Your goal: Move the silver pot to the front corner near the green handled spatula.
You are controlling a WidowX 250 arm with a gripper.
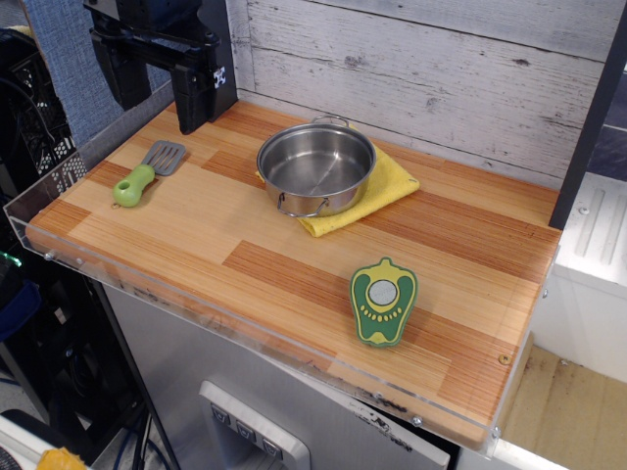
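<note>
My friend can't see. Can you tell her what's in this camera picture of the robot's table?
A shiny silver pot sits on a yellow cloth near the back of a striped wooden table. A green handled spatula lies at the left, a green-and-yellow pepper toy nearer the front. The robot's black hand hangs above the back left.

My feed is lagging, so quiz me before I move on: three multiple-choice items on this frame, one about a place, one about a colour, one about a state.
1. Where does the shallow round stainless-steel pot sit?
A. on the folded yellow cloth
B. on bare wood at the front rim
C. on the pepper-shaped toy

2. What colour is the handle of the small slotted metal spatula?
A. red
B. lime green
C. black

3. What is the state of the pot?
A. lying on its side
B. upright and empty
C. covered by a lid

Key: 1 A, the cloth's edges stick out from under it. 2 B, the chunky handle is bright green. 3 B, its bare shiny floor shows, with no lid.
</note>
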